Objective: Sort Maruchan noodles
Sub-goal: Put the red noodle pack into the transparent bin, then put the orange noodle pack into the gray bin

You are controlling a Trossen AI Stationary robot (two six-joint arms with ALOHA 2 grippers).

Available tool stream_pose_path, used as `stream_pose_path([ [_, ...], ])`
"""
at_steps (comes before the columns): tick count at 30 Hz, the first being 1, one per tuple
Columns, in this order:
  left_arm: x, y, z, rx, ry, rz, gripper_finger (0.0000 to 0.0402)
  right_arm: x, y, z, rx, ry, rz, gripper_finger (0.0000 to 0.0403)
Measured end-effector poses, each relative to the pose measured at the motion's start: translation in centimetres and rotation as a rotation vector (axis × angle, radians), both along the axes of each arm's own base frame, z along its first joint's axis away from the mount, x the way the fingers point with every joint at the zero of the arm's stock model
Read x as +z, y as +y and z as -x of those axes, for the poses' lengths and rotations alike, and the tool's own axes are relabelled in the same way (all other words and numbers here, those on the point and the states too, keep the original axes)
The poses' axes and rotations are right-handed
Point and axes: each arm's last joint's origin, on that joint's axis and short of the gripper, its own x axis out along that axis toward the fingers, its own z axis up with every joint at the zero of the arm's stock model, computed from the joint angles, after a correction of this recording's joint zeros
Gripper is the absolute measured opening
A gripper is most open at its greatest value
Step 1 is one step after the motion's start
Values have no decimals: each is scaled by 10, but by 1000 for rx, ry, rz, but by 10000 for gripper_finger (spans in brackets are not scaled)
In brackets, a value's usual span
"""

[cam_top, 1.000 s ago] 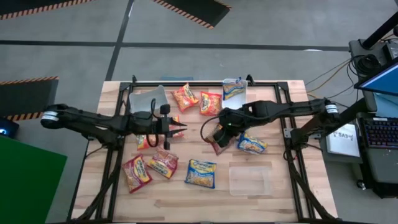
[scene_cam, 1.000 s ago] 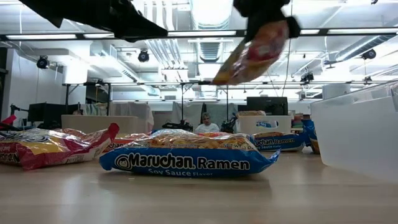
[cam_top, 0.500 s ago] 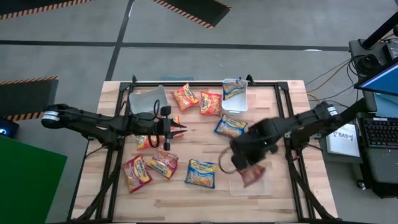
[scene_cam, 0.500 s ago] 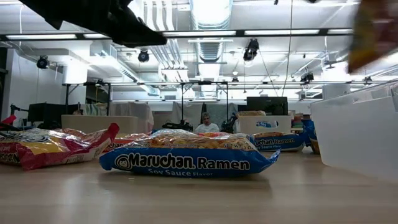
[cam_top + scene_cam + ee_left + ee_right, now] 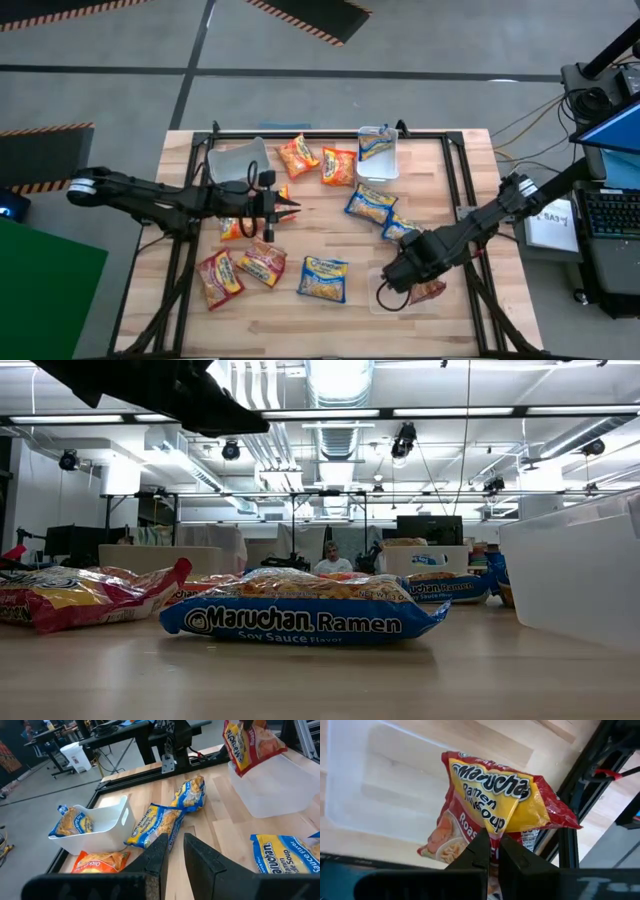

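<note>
right gripper point(image 5: 418, 290): your right arm reaches over the clear container point(image 5: 385, 297) at the near right of the surface point(image 5: 460, 180); its fingers are pinched tight on a red packet point(image 5: 490, 810).
red packet: you hold it by one edge above the clear container; in the left wrist view it hangs over that container's far wall.
left gripper point(image 5: 292, 208): your left arm waits well to the left of the clear container, fingers narrow with a slim gap, nothing between them.
blue packets: one point(image 5: 323, 278) lies just left of the clear container; two more point(image 5: 371, 203) sit beyond it, toward the white bin point(image 5: 377, 160).
white bin: stands at the far edge, straight back from the clear container, with a blue-and-yellow packet point(image 5: 72, 820) inside.
orange packets point(image 5: 299, 155): two lie left of the white bin, far from the clear container.
red packets on the surface point(image 5: 219, 278): a cluster sits well left of the clear container, near the surface's left side.
third container point(image 5: 238, 160): a grey-white one at the far left corner, opposite the clear container.
room: a person point(image 5: 328, 560) sits far behind the surface.
</note>
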Motion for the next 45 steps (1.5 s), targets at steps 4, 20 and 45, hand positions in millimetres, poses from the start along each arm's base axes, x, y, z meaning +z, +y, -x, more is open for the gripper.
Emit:
stream_pose_path([
  [4, -1, 0, -1, 0, 5, 0, 42, -13, 5, -8, 33, 42, 14, 9],
  [20, -4, 0, -3, 0, 17, 3, 42, -56, 15, -30, 195, 167, 6, 13],
  [45, -5, 0, -2, 1, 28, 6, 42, -17, -32, -37, 453, -144, 117, 89],
])
